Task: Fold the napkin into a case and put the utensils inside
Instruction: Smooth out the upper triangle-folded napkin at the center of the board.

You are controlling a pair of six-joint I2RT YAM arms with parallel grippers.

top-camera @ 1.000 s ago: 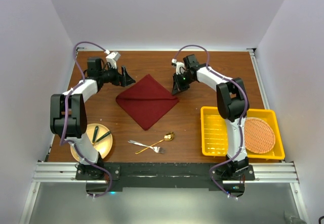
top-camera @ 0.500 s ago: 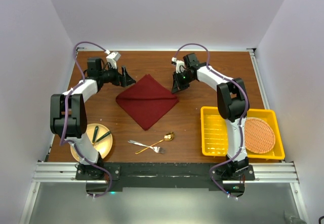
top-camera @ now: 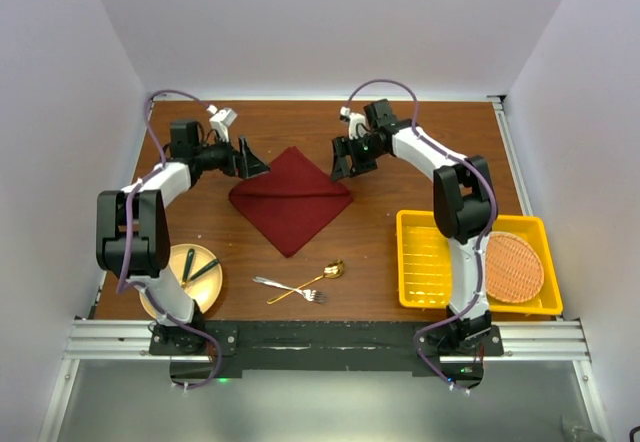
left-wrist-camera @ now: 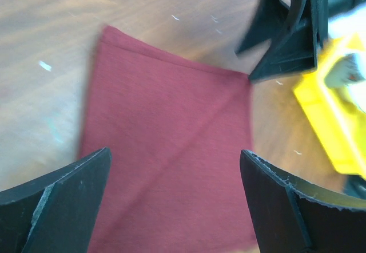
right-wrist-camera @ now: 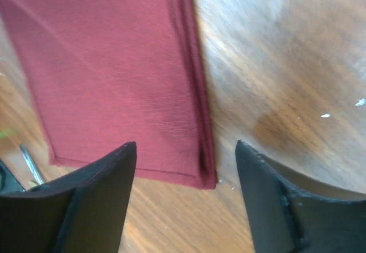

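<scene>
The maroon napkin [top-camera: 290, 200] lies flat on the table as a folded diamond, with a crease running across it. My left gripper [top-camera: 250, 161] hovers open by its left corner; the left wrist view shows the cloth [left-wrist-camera: 166, 150] below the spread fingers [left-wrist-camera: 68, 196]. My right gripper [top-camera: 340, 162] stands open above the right corner, where the layered edge of the napkin [right-wrist-camera: 114, 75] ends between its fingertips [right-wrist-camera: 185, 144]. Nothing is held. The silver fork [top-camera: 275, 284] and gold spoon [top-camera: 325, 273] lie crossed near the front edge.
A yellow tray [top-camera: 430, 262] at the right front holds a round orange woven mat [top-camera: 512, 265]. A tan plate [top-camera: 165, 292] with dark green-handled cutlery [top-camera: 195, 267] sits at the left front. Walls close in the table on three sides.
My right gripper has opened and let go of the napkin's right corner, lifting slightly back. The left gripper has shifted a little toward the cloth's left corner.
</scene>
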